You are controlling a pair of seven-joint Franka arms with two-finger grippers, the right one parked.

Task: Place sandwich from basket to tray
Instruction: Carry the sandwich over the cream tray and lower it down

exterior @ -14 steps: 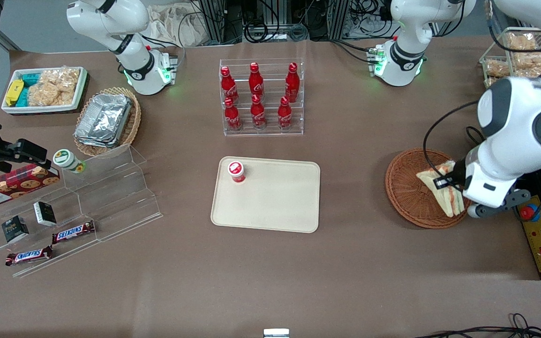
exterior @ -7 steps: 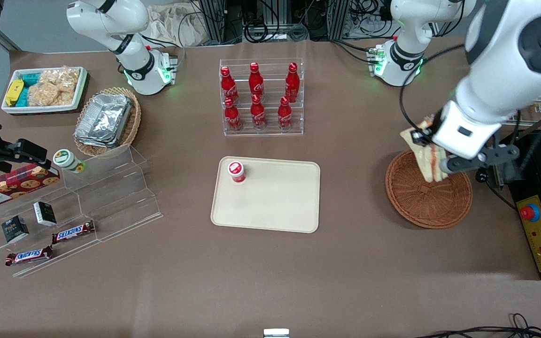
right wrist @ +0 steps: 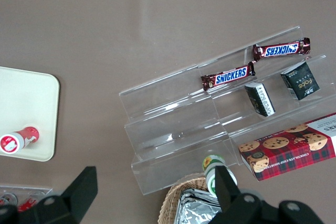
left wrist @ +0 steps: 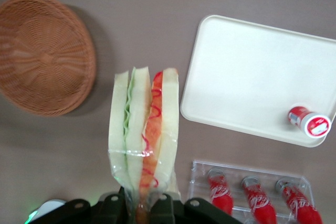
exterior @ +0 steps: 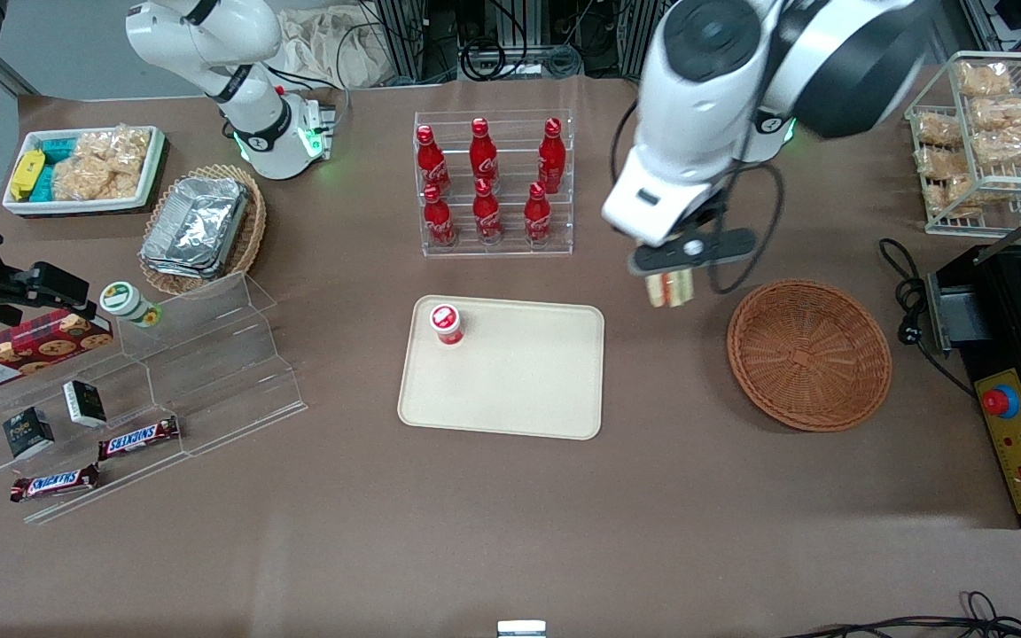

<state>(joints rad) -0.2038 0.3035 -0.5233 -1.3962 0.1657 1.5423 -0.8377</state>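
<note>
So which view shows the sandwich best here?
The left wrist view: the sandwich shows whole, filling stripes clear, gripper shut on it. The front view shows only its tip under the gripper; the right wrist view shows none.

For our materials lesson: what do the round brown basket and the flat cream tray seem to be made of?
Round reddish-brown basket: woven wicker, matte; the weave ribs show. Flat cream rectangular tray: probably moulded plastic, smooth with rounded corners. The gripper holds the wrapped sandwich above the table between them.

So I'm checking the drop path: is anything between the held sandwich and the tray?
Nothing visible blocks it. The gripper holds the sandwich over bare table between basket and tray; only a red-capped cup occupies one tray corner.
</note>
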